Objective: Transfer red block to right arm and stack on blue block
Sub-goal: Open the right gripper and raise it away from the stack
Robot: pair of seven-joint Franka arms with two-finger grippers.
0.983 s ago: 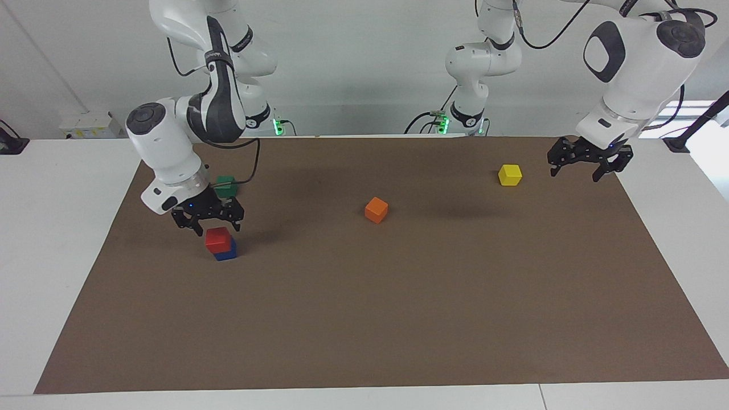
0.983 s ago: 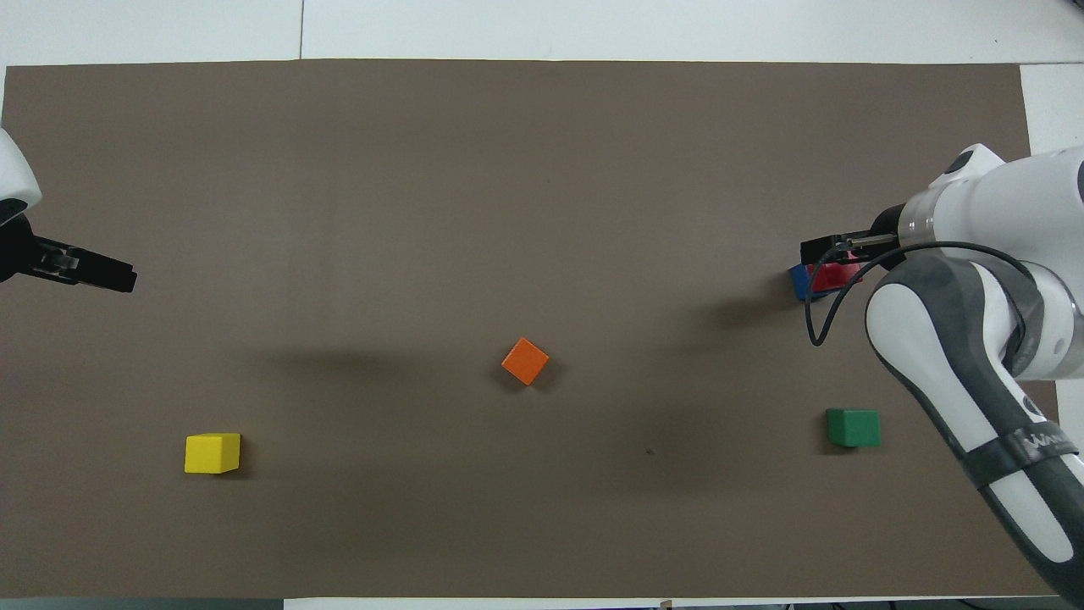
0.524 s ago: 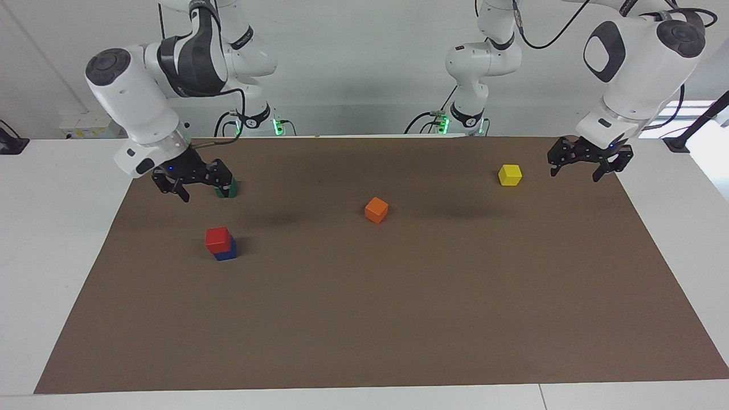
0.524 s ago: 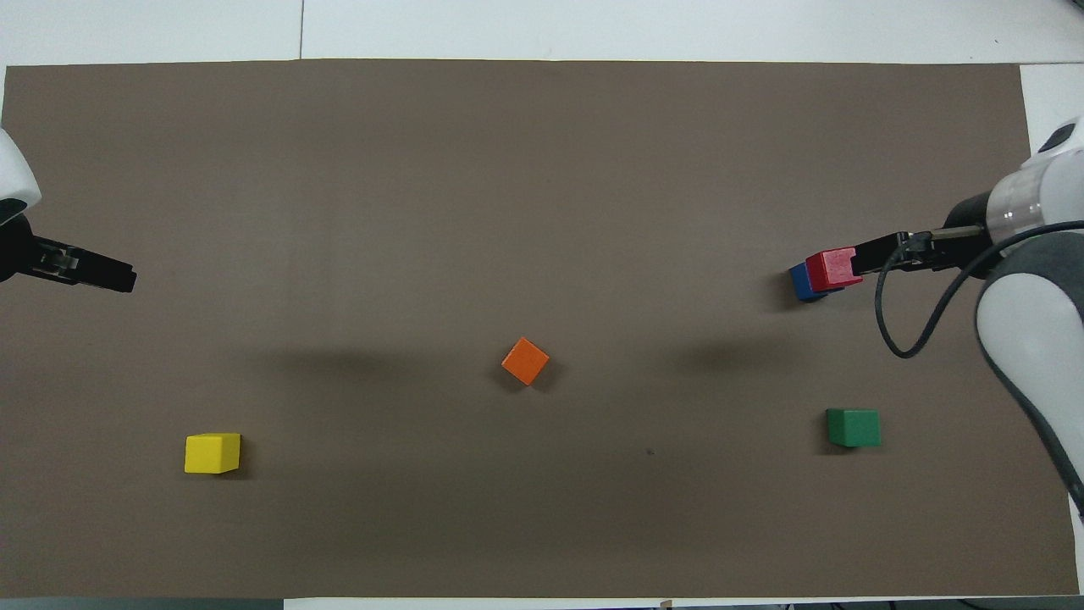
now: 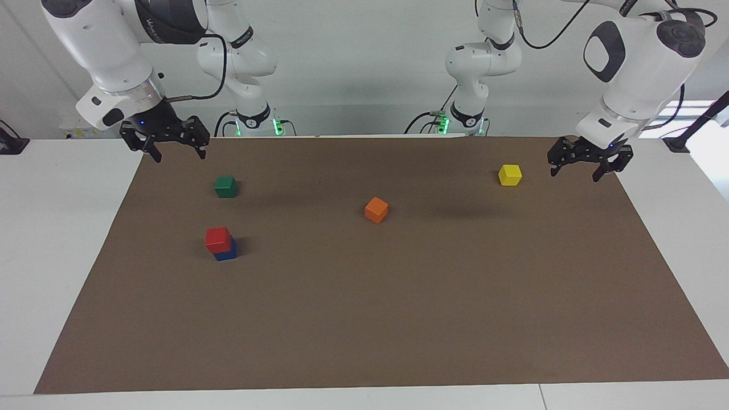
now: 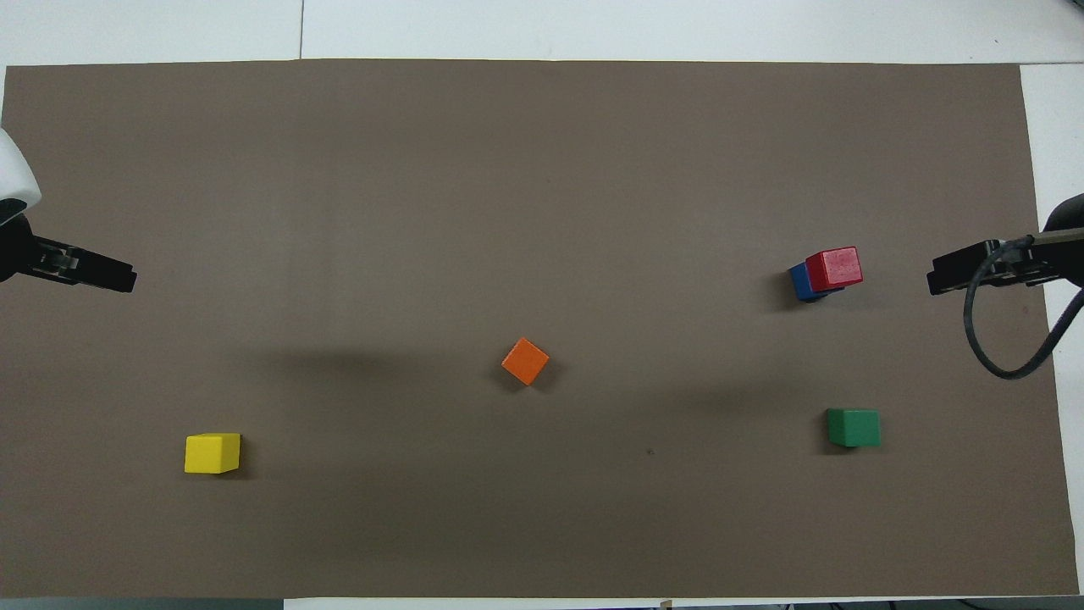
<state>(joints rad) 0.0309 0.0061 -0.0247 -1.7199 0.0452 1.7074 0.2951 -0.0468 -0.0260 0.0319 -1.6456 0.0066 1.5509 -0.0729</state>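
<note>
The red block (image 5: 217, 238) sits on the blue block (image 5: 226, 254), slightly offset, on the brown mat toward the right arm's end; the stack also shows in the overhead view, red block (image 6: 834, 265) on blue block (image 6: 800, 282). My right gripper (image 5: 176, 152) is open and empty, raised over the mat's edge at the right arm's end, well clear of the stack; it also shows in the overhead view (image 6: 948, 278). My left gripper (image 5: 576, 171) is open and empty, waiting over the mat's edge at the left arm's end; it shows in the overhead view too (image 6: 110, 277).
A green cube (image 5: 226, 185) lies nearer to the robots than the stack. An orange cube (image 5: 376, 209) lies mid-mat. A yellow cube (image 5: 510, 174) lies beside the left gripper. The brown mat (image 5: 398, 319) covers the white table.
My right gripper has lifted off the red block and drawn back up toward its base, leaving the red block on the blue block. The left arm has not moved.
</note>
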